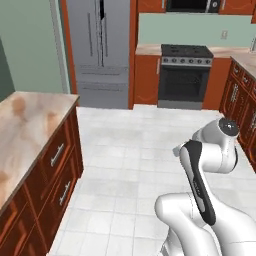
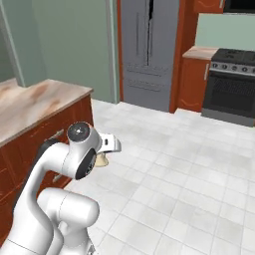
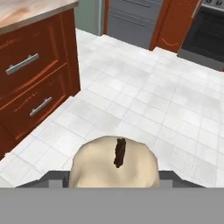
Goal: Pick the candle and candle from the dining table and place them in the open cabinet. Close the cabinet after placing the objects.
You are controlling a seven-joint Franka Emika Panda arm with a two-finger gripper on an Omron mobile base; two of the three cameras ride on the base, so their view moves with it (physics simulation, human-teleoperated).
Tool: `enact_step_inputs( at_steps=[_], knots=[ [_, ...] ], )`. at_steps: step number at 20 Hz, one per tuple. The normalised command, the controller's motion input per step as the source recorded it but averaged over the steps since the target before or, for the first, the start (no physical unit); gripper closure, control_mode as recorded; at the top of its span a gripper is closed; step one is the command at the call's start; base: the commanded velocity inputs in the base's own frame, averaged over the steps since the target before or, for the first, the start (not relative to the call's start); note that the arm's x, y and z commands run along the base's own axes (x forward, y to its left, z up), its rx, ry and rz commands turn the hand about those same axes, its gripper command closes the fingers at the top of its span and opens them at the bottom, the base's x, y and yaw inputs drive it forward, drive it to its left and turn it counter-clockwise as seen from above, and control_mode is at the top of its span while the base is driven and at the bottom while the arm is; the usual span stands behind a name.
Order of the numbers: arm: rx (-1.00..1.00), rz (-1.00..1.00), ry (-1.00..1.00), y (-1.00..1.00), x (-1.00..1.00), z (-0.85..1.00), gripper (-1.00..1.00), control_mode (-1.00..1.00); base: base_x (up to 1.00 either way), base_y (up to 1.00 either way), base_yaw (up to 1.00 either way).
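My claw (image 3: pixel 114 181) was closed on the candle (image 3: pixel 114 164), which sat pinched between my two fingers, right at the tips. In the hand view the candle was a pale cream, rounded lump with a short dark brown wick standing up from its top, and it hid most of my fingertips; I could see grey finger parts poking out on both sides of it. In the right base view the same candle (image 2: pixel 102 160) showed as a small tan-cream blob just under my hand (image 2: pixel 107 143), held in the air over the floor (image 2: pixel 174 174) and just beside the table (image 2: pixel 35 107), off its marble top and level with its upper drawer. The table was the landmark for everything: its veined beige-and-brown top ran along one side, with reddish-brown drawers (image 3: pixel 30 65) and silver handles below. Past the table's far end stood the grey fridge (image 1: pixel 97 50), and further from the table, beyond the white tiled floor, the stove (image 1: pixel 185 75) sat between reddish-brown cupboards. In the left base view my arm (image 1: pixel 200 180) was folded up away from the table (image 1: pixel 25 130), well apart from it across the tiles. The part of the table top that I could see was bare marble.
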Motion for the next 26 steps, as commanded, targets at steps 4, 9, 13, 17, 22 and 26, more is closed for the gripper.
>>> enact_step_inputs(
  at_steps=[4, 9, 13, 17, 22, 26],
  knots=[
    [0.0, 0.0, 0.0, 0.0, 0.0, 0.0, 1.0, 1.0, 0.06, 0.0, -0.4],
    [0.0, 0.0, 0.0, 0.0, 0.0, 0.0, 1.0, 1.0, 0.26, 0.01, -0.36],
    [0.0, 0.0, 0.0, 0.0, 0.0, 0.0, 1.0, 1.0, 0.91, 0.08, -0.16],
    [0.0, 0.0, 0.0, 0.0, 0.0, 0.0, 1.0, 1.0, 1.0, 0.12, -0.08],
    [0.0, 0.0, 0.0, 0.0, 0.0, 0.0, 1.0, 1.0, 1.0, 0.09, -0.07],
    [0.0, 0.0, 0.0, 0.0, 0.0, 0.0, 1.0, 1.0, 1.0, 0.04, -0.07]
  ],
)
